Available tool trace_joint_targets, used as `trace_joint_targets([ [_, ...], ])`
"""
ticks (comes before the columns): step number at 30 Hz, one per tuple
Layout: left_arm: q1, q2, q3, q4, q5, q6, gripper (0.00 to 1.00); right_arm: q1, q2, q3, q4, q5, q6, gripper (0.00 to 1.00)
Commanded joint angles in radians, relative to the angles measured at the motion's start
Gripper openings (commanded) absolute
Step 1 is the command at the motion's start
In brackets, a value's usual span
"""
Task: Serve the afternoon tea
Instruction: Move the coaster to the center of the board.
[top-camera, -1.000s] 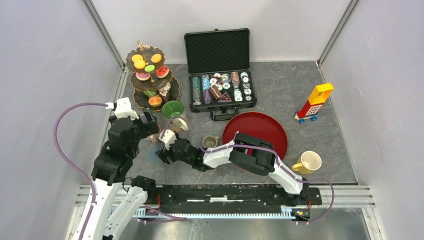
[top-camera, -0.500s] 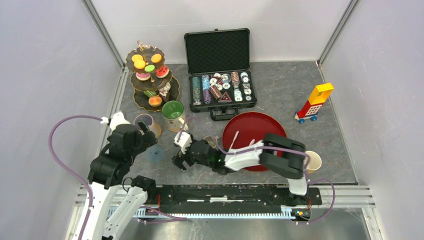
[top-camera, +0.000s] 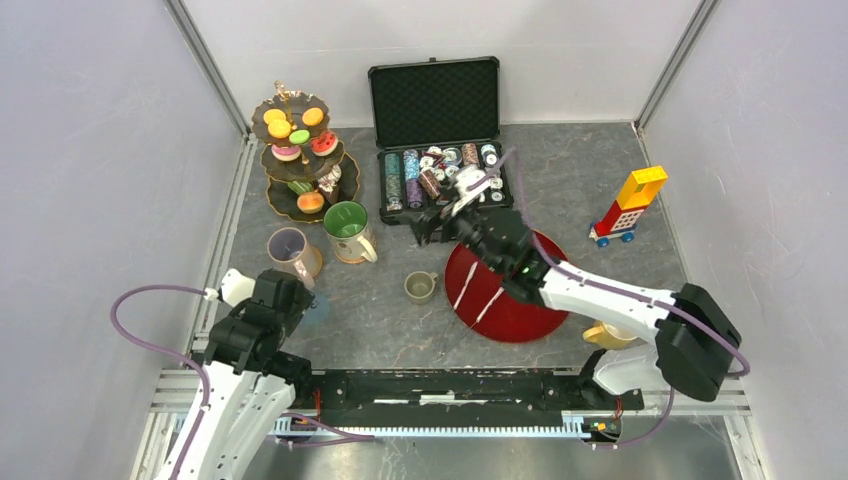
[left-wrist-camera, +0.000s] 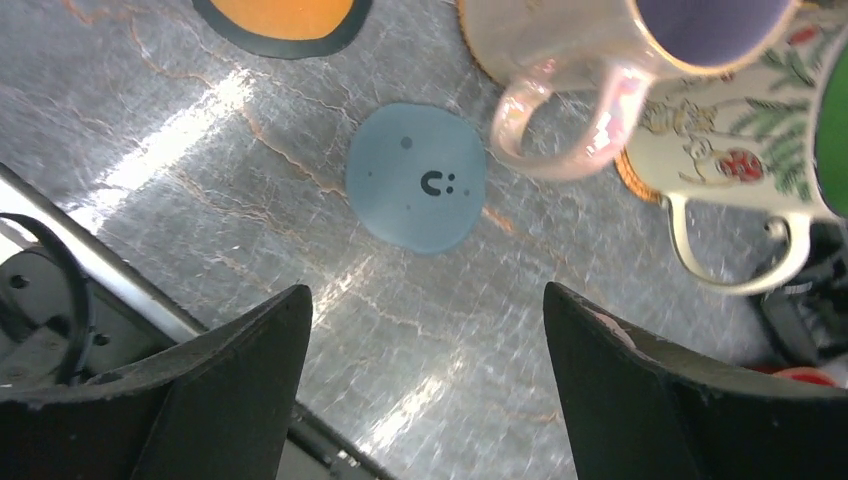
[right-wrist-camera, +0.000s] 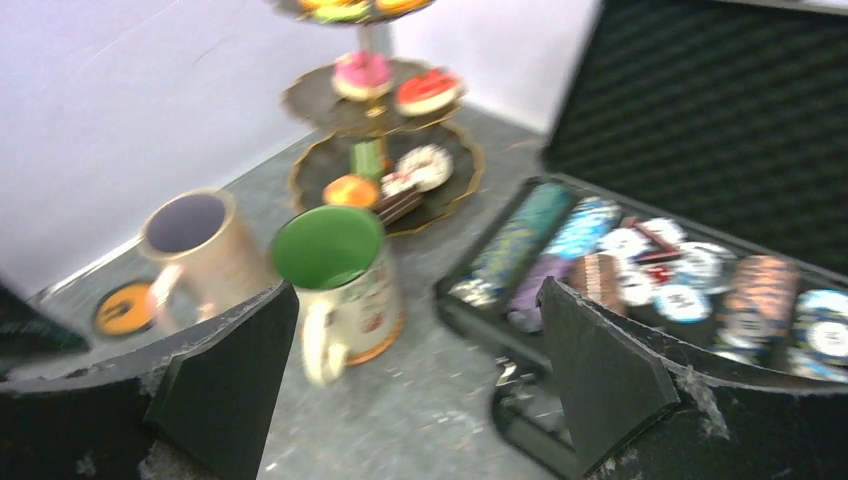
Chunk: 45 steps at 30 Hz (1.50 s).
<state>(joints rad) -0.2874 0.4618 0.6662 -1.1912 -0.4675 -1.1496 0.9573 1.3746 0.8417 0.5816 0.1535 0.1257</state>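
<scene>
The dark three-tier stand (top-camera: 297, 155) (right-wrist-camera: 375, 130) holds toy sweets at the back left. In front of it stand a green-lined mug (top-camera: 347, 228) (right-wrist-camera: 340, 275) (left-wrist-camera: 740, 150) and a pinkish mug with a purple inside (top-camera: 290, 250) (left-wrist-camera: 600, 60) (right-wrist-camera: 195, 245). A small olive cup (top-camera: 420, 287) sits mid-table. My left gripper (top-camera: 298, 303) (left-wrist-camera: 425, 380) hangs open and empty over a blue coaster (left-wrist-camera: 417, 190). My right gripper (top-camera: 425, 225) (right-wrist-camera: 420, 370) is open and empty, between the green mug and the chip case.
An open black case of poker chips (top-camera: 440, 150) (right-wrist-camera: 680, 280) stands at the back. A red plate (top-camera: 510, 285) lies under my right arm, with a yellow mug (top-camera: 600, 333) partly hidden beside it. A block tower (top-camera: 628, 205) is at the right. An orange coaster (left-wrist-camera: 285, 15) lies near the purple mug.
My left arm pulled back toward the near edge, away from the purple mug. My right arm swung from the near left up to the front of the chip case. Both stay open.
</scene>
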Motion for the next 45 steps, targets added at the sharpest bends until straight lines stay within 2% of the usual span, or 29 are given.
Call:
trace_joint_targets([
  [1,0.002,0.007,-0.089,0.130,-0.120,-0.240,0.88,-0.143,-0.074,-0.003,0.010,-0.052,-0.016,0.98],
  [3,0.001,-0.004,-0.135,0.139,-0.169,-0.284,0.80,-0.225,-0.094,-0.029,0.035,-0.112,0.000,0.98],
  [5,0.001,-0.014,-0.166,0.152,-0.206,-0.308,0.61,-0.304,-0.123,-0.107,0.094,-0.150,0.023,0.98],
  [6,0.002,-0.008,-0.176,0.180,-0.215,-0.294,0.54,-0.338,-0.137,-0.158,0.136,-0.183,0.030,0.98],
  [8,0.004,0.035,-0.189,0.221,-0.221,-0.265,0.47,-0.401,-0.152,-0.234,0.175,-0.221,0.045,0.98],
  [13,0.015,0.213,-0.176,0.235,-0.251,-0.288,0.50,-0.528,-0.168,-0.382,0.236,-0.288,0.054,0.98],
  [16,0.049,0.279,-0.194,0.305,-0.254,-0.269,0.51,-0.579,-0.170,-0.441,0.295,-0.311,0.090,0.98],
  [18,0.113,0.299,-0.223,0.377,-0.203,-0.232,0.51,-0.594,-0.166,-0.457,0.320,-0.336,0.099,0.98],
  [23,0.388,0.327,-0.313,0.556,0.012,-0.107,0.49,-0.597,-0.178,-0.467,0.330,-0.350,0.092,0.98],
  [25,0.436,0.348,-0.334,0.605,0.065,-0.081,0.49,-0.598,-0.183,-0.472,0.334,-0.351,0.089,0.98],
  [32,0.441,0.429,-0.337,0.633,0.135,-0.044,0.47,-0.597,-0.169,-0.480,0.366,-0.375,0.100,0.98],
  [34,0.441,0.435,-0.335,0.618,0.173,-0.041,0.43,-0.597,-0.164,-0.481,0.372,-0.382,0.103,0.98],
  [45,0.424,0.358,-0.352,0.523,0.387,-0.072,0.35,-0.596,-0.154,-0.479,0.385,-0.392,0.117,0.98],
])
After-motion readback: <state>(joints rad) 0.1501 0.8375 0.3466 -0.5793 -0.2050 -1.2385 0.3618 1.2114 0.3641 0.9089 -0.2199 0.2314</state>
